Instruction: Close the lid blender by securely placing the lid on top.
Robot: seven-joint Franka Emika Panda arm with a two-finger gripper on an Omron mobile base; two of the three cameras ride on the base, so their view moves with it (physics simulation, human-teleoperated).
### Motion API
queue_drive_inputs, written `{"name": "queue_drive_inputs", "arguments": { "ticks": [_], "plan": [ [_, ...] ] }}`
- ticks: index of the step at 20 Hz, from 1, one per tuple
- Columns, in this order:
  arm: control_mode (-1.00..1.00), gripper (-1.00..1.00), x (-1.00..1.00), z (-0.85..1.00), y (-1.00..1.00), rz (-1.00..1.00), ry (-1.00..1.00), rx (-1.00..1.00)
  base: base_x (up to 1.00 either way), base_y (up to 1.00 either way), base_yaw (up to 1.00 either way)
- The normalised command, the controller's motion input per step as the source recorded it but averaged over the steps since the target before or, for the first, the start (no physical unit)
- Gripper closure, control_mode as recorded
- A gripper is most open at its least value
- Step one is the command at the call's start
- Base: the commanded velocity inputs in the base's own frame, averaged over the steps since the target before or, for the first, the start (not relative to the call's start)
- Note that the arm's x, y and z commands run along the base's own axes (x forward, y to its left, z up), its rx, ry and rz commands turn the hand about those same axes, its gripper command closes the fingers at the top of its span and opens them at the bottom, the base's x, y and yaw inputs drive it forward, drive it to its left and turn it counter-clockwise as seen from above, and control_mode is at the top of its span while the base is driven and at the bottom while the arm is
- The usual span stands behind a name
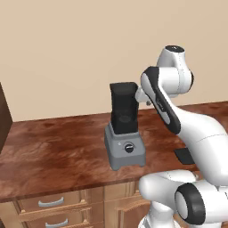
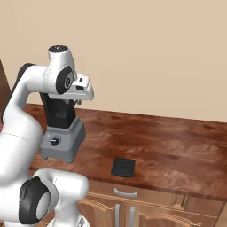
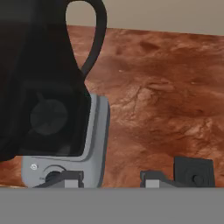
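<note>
Gripper (image 3: 111,178), jaws parted and empty, hangs up beside our blender (image 1: 124,133), while the lid (image 2: 123,167) lies flat on the counter (image 2: 177,150), well below and toward its front edge.

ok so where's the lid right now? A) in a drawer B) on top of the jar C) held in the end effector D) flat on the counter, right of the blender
D: the lid lies flat on the counter near its front edge, apart from the blender, whose jar top is uncovered; the end effector holds nothing.
</note>
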Motion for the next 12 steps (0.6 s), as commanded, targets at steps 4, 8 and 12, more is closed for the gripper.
{"name": "queue_drive_inputs", "arguments": {
  "ticks": [4,8,12],
  "plan": [
    [-1.0,-1.0,-0.37,0.0,-0.07,-0.02,-0.04,0.01,0.0,0.0,0.0],
    [-1.0,-1.0,-0.57,-0.21,-0.9,-0.18,-0.04,0.21,0.0,0.0,0.0],
    [-1.0,-1.0,-0.39,-0.14,-1.0,-0.24,0.01,0.25,0.0,0.0,0.0]
  ]
}}
